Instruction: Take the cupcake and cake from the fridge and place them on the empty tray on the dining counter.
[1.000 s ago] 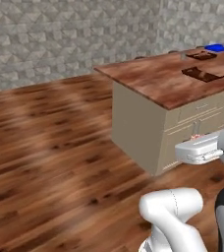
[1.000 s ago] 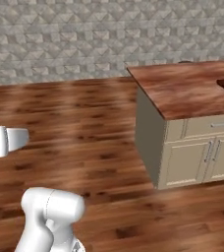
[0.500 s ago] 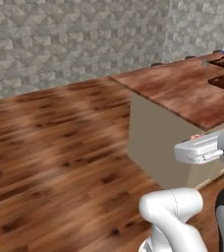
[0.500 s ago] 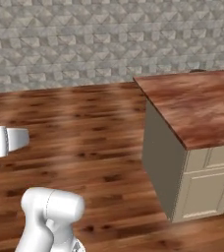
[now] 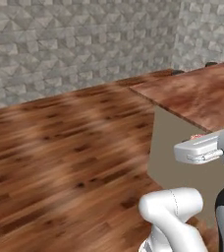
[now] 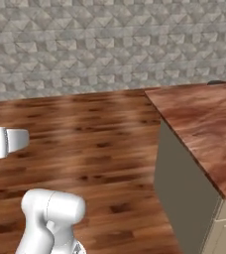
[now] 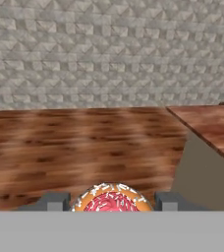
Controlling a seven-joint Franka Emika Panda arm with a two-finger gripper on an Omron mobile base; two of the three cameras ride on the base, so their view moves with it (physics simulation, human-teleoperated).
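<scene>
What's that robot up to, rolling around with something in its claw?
It's carrying a cupcake, red-pink sprinkled top showing between the fingertips of its gripper, which is closed on it. The reddish-brown dining counter lies ahead to the right, across the wooden floor. It isn't over the counter yet, so the cupcake hasn't been set down.

In the left base view the dining counter [image 5: 197, 96] fills the right side of the frame, its top running off the right edge, with the floor [image 5: 65, 147] spreading left and below and the wall [image 5: 84, 44] across the top. In the hand view the cupcake [image 7: 112, 199] sits bottom centre between the fingertips [image 7: 55, 202], the counter at right
</scene>
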